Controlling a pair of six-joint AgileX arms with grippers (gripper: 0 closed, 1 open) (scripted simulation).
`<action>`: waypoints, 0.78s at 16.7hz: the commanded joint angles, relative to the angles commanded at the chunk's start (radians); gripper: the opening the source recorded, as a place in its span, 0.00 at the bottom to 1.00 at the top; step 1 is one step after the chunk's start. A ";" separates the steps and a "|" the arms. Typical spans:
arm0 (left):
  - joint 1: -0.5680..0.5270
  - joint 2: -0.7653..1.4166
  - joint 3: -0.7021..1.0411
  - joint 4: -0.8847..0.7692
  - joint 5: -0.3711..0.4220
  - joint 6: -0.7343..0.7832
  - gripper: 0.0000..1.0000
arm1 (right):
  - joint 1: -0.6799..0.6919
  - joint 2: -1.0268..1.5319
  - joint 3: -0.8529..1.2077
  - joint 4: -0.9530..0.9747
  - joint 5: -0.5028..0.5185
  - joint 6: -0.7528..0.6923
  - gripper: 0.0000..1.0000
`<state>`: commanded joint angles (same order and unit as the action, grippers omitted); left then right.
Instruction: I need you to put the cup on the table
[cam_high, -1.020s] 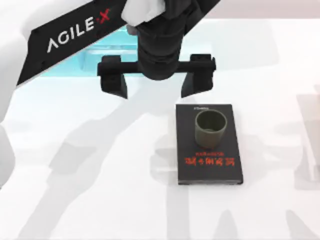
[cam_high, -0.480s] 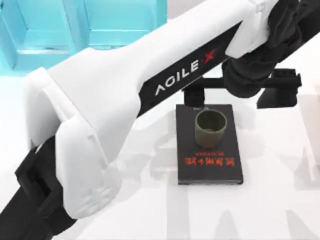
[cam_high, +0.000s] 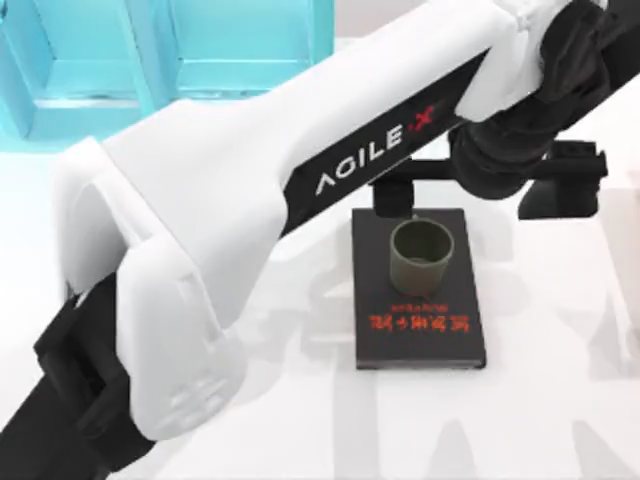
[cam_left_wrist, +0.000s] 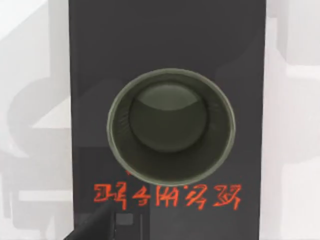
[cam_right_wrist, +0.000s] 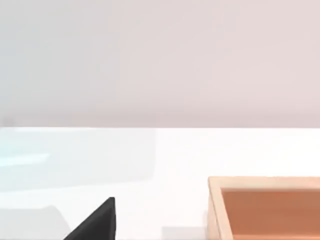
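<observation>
The olive-green cup (cam_high: 422, 255) stands upright on the far half of a black book (cam_high: 420, 330) with red lettering, which lies on the white table (cam_high: 300, 420). My left gripper (cam_high: 478, 198) hovers above the book's far edge, just beyond the cup. It is open wide, one finger (cam_high: 394, 198) at the book's far left corner and the other (cam_high: 560, 195) past its right side. From the left wrist view I look straight down into the cup (cam_left_wrist: 171, 127), empty, with the red lettering (cam_left_wrist: 167, 196) beside it. My right gripper (cam_right_wrist: 97, 222) is parked away from the book.
A turquoise shelf unit (cam_high: 150, 60) stands at the back left. My left arm's white link (cam_high: 250, 210) crosses the table's left and middle. The right wrist view holds an orange-brown open box (cam_right_wrist: 270, 207) on the table.
My left arm swung to the right, carrying its open gripper from left of the book's far edge to above that edge. In the last half second it barely shifted. The cup stayed put.
</observation>
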<state>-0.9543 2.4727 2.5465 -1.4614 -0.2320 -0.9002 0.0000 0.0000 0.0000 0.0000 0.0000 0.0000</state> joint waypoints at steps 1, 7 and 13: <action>0.003 0.001 -0.024 0.024 0.000 0.004 1.00 | 0.000 0.000 0.000 0.000 0.000 0.000 1.00; 0.034 0.019 -0.259 0.293 0.006 0.036 1.00 | 0.000 0.000 0.000 0.000 0.000 0.000 1.00; 0.043 0.026 -0.321 0.358 0.008 0.045 1.00 | 0.000 0.000 0.000 0.000 0.000 0.000 1.00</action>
<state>-0.9115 2.4991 2.2254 -1.1039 -0.2240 -0.8553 0.0000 0.0000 0.0000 0.0000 0.0000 0.0000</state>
